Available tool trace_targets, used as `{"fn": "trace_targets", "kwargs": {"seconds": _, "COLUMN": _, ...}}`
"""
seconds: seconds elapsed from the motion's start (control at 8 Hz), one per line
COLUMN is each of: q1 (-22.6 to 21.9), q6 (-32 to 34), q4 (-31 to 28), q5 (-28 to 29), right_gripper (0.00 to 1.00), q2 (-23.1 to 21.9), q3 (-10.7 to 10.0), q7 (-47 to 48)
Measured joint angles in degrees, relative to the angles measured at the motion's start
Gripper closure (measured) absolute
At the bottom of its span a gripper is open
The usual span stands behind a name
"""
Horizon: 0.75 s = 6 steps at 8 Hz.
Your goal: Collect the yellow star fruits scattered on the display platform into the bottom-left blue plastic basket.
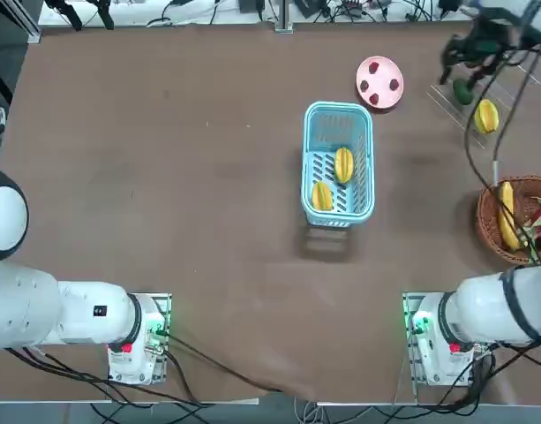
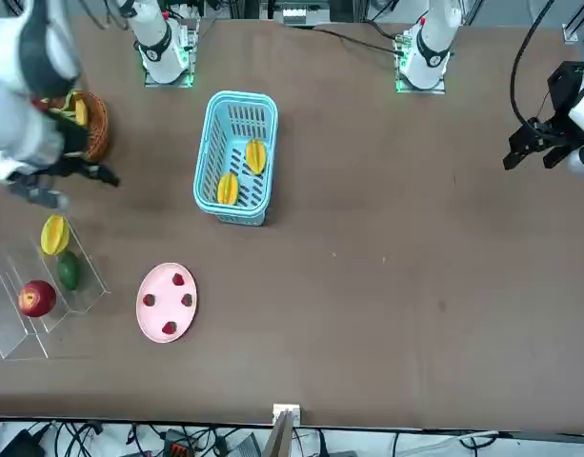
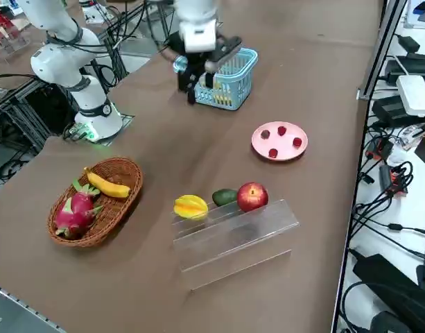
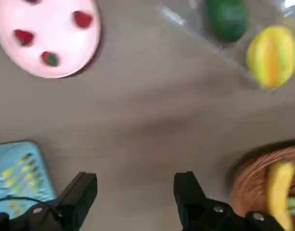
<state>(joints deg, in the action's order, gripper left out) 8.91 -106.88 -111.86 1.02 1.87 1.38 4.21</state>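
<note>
The last yellow star fruit (image 4: 272, 57) sits at the clear rack's (image 3: 236, 239) end beside a green fruit (image 4: 227, 18); likely firm, slick-skinned and bruisable, it wants a gentle mid-body hold from the wide-spread, empty tool (image 4: 135, 180).

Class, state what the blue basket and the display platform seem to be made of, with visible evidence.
Blue basket: probably moulded plastic, smooth; its slotted walls look cast in one piece.
Display platform: likely clear acrylic, glossy; the tabletop shows through.
</note>
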Motion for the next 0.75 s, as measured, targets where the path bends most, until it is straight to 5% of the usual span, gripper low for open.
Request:
{"fn": "trace_targets", "kwargs": {"seconds": 0.38, "q1": 10.35, "q6": -5.48, "q4": 0.01, "q5": -1.54, "right_gripper": 0.02, "q2": 3.15, "q3": 0.01, "q7": -17.39}}
{"fn": "trace_targets", "kwargs": {"seconds": 0.75, "q1": 12.19, "q6": -14.40, "q4": 0.10, "q5": -6.81, "right_gripper": 0.02, "q2": 8.16, "q3": 0.23, "q7": -22.67}}
